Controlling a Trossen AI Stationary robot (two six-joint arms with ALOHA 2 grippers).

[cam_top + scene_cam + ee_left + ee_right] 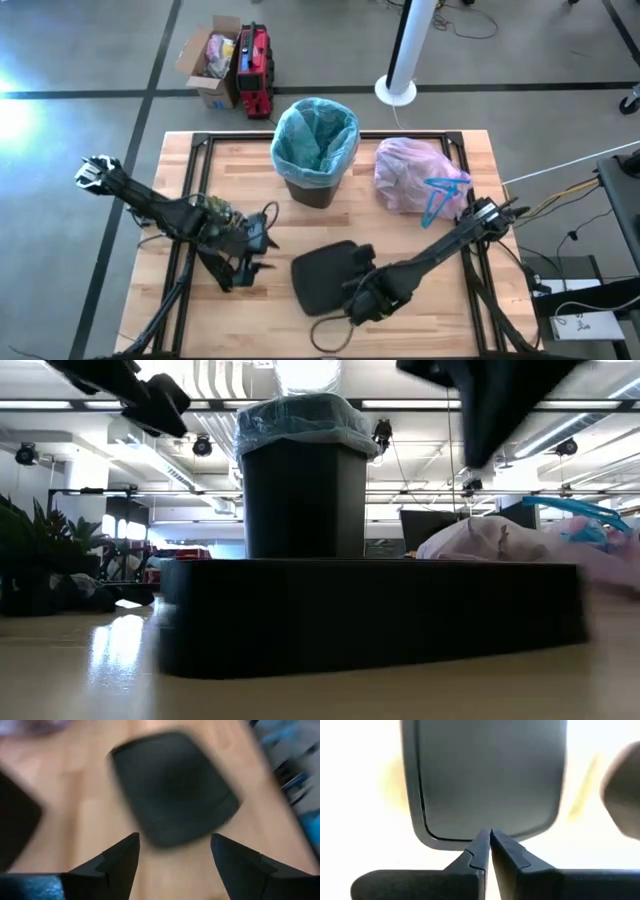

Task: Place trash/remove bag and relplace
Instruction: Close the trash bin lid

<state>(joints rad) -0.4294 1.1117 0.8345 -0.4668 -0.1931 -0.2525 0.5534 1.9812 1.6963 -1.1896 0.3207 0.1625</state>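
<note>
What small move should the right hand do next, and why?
Probably open and go down to the flat black plastic lid on the wooden table. The right hand is shut on nothing above the lid, and the black bin with its light blue liner stands uncovered behind.

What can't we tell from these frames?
- Black bin contents: high view sees only the light blue liner; low view shows the wall.
- Tied pink bag contents: translucent film too cloudy.
- Low view: lid blocks the tabletop behind.
</note>
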